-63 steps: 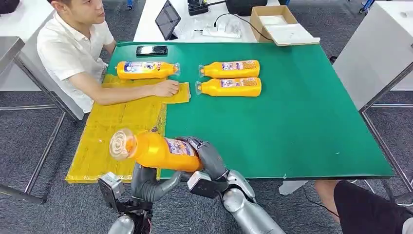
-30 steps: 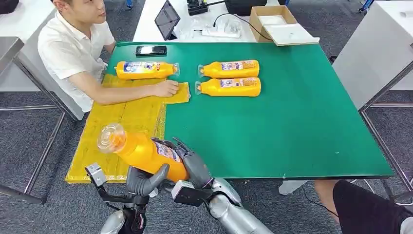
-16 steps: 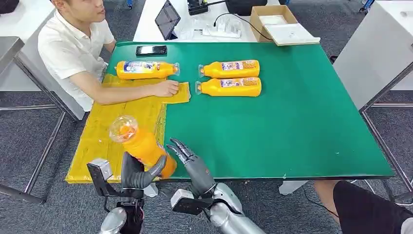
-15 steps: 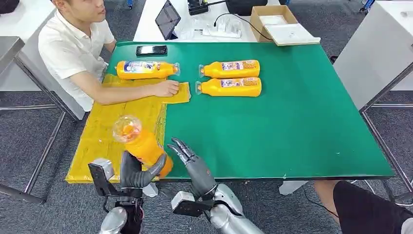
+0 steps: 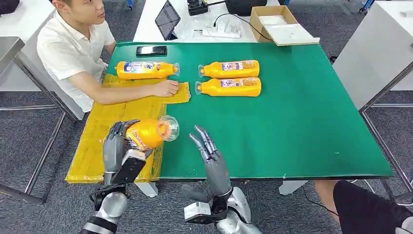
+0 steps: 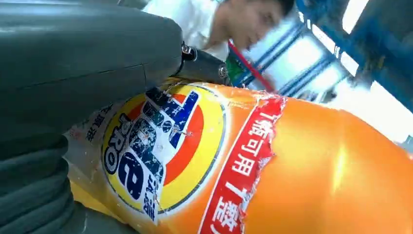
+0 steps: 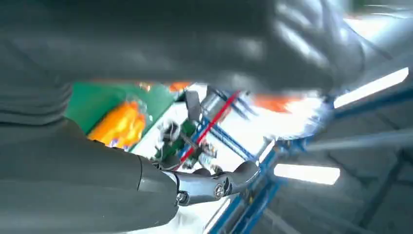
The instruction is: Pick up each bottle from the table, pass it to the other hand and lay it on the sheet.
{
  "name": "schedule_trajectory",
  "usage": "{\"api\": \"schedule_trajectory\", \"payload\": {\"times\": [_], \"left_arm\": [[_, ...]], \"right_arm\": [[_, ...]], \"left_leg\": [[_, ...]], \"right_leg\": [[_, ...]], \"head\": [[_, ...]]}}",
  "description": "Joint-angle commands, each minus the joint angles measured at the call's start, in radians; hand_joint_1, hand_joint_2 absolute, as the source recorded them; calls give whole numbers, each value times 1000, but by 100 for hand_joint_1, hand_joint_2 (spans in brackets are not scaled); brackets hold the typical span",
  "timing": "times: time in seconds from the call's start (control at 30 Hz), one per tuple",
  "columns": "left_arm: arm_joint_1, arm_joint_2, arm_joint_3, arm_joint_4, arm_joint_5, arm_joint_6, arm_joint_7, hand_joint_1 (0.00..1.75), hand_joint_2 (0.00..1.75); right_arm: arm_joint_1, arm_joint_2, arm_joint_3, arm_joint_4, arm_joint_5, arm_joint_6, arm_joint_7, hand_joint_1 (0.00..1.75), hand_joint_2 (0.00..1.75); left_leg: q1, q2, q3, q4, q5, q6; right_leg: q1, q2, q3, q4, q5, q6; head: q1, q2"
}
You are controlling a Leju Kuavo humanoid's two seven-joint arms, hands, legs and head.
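While the left hand (image 5: 118,146) wraps the fat body of the held bottle (image 5: 148,132) above the near edge of the yellow sheet (image 5: 104,141), the main risk I'd flag is a bad lay-down: the cap end points toward the robot's right, out over the sheet's edge and the green table (image 5: 292,122), so a release at this spot could leave the bottle half off the sheet or let it roll onto the green. The grip sits toward the base, with the neck unsupported, so a tilt on release looks possible too. In the left wrist view the label of the bottle sits right against the grey cover and thumb, so the hold reads as firm, fingers curled round the body. The right hand (image 5: 209,156) stands just beside the bottle's cap, palm raised, fingers spread and apart, holding nothing, not touching the bottle; a swing of either arm could clip it. The right wrist view is blurred, no use for finger detail. Farther on, a person's hand (image 5: 168,88) rests on the far corner of the sheet, so a long reach risks contact. One bottle on the sheet (image 5: 146,69) lies beyond that hand. Two waiting bottles (image 5: 230,78) lie side by side on the green, well apart from both robot hands.
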Motion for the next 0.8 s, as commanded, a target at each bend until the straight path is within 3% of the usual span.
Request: {"api": "schedule_trajectory", "payload": {"times": [0.03,0.13,0.3,0.8], "left_arm": [[-174,65,-10,257,-89,-96,70,175,175],[-303,99,-68,423,-226,-181,171,175,175],[-505,58,-60,728,-255,-291,189,175,175],[-596,76,-47,911,-226,-431,203,175,175]], "right_arm": [[49,-30,-76,-116,-11,20,17,0,0],[43,-16,-93,-79,-26,71,16,0,0],[36,5,-84,-27,-44,126,15,0,0],[16,20,-111,57,-93,147,1,0,0]], "left_leg": [[1,-3,3,-1,0,-2],[1,-2,3,-1,0,-2],[1,-6,1,0,1,-2],[2,1,3,0,0,-2]], "right_leg": [[1,-4,4,-1,-1,-2],[1,-4,4,-1,-1,-2],[2,-7,4,0,-1,-2],[2,0,4,0,0,-2]], "head": [[0,0],[0,0],[0,0],[0,0]]}}
